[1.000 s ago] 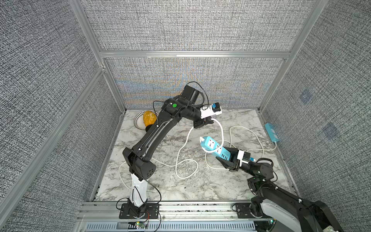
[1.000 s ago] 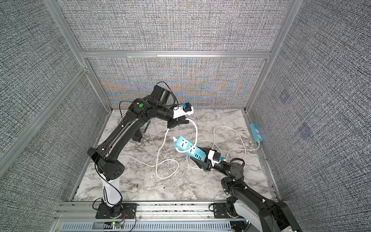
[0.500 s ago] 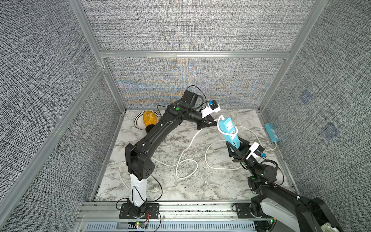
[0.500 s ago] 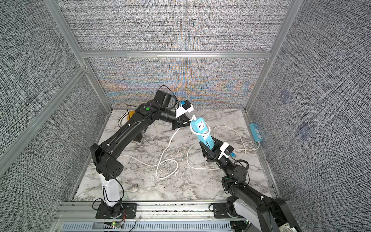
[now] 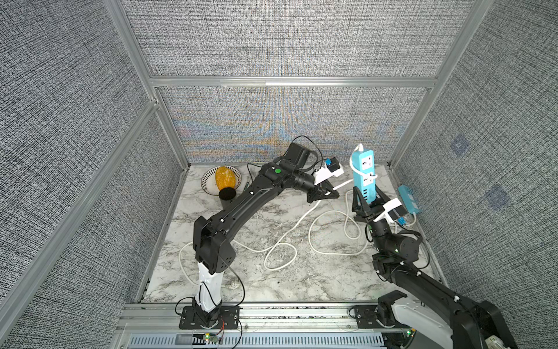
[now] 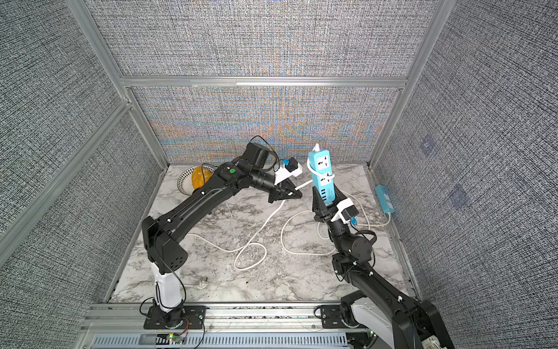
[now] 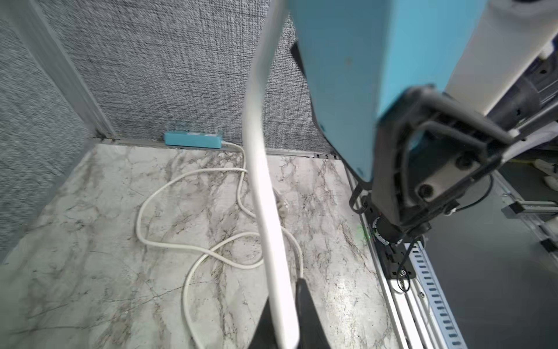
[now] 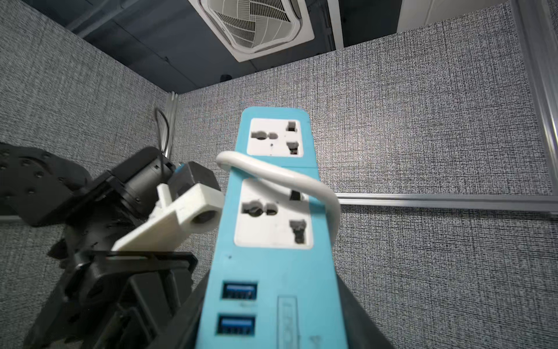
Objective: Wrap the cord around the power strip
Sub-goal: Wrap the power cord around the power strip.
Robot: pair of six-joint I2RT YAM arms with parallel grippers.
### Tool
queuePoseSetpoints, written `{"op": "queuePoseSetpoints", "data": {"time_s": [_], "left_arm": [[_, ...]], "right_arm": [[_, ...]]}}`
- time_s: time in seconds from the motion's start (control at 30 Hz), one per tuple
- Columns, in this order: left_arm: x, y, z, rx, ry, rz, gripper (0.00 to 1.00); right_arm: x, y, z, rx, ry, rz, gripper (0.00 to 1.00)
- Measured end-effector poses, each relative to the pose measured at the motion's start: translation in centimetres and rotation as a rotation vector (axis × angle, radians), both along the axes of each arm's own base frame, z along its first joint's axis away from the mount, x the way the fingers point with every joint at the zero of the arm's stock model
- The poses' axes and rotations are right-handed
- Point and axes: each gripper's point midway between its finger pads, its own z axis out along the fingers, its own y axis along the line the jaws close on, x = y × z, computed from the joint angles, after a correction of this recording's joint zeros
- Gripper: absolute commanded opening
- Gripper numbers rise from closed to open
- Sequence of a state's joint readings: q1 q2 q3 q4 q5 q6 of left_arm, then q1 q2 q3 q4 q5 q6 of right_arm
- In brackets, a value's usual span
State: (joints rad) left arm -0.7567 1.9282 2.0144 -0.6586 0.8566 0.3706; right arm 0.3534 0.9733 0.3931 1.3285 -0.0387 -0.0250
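Turquoise power strip (image 5: 363, 169) stands upright, clamped by the right gripper (image 5: 367, 195); the left gripper (image 5: 333, 193) alongside pinches its cord (image 7: 261, 187).

The power strip (image 5: 363, 164) is light blue, with white socket plates (image 8: 274, 137) and darker blue USB ports (image 8: 240, 291). The cord (image 7: 262, 181) is white. The table (image 5: 271, 284) is white marble with grey veins. The walls (image 5: 271, 45) are grey woven fabric. The bowl (image 5: 206, 181) has black-and-white stripes and holds an orange-yellow object (image 5: 224, 178).
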Motion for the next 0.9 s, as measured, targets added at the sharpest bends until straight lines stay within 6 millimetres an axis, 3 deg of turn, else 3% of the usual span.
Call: {"op": "queuePoseSetpoints", "data": {"time_s": [0.13, 0.37, 0.57, 0.9], "left_arm": [[-0.2, 0.7, 0.1, -0.007, -0.067, 0.05, 0.11], [-0.3, 0.5, -3.8, -0.009, -0.072, 0.092, 0.11], [-0.5, 0.0, -5.5, 0.001, -0.058, 0.112, 0.11], [-1.4, 2.8, -9.7, 0.059, -0.045, 0.216, 0.1]], "right_arm": [[1.5, 0.1, -0.3, -0.108, 0.062, -0.083, 0.0], [3.5, -0.3, -1.7, -0.196, 0.173, -0.141, 0.0], [5.3, -1.1, -2.7, -0.217, 0.256, -0.179, 0.0], [7.7, -2.6, -5.4, -0.254, 0.414, -0.174, 0.0]]}}
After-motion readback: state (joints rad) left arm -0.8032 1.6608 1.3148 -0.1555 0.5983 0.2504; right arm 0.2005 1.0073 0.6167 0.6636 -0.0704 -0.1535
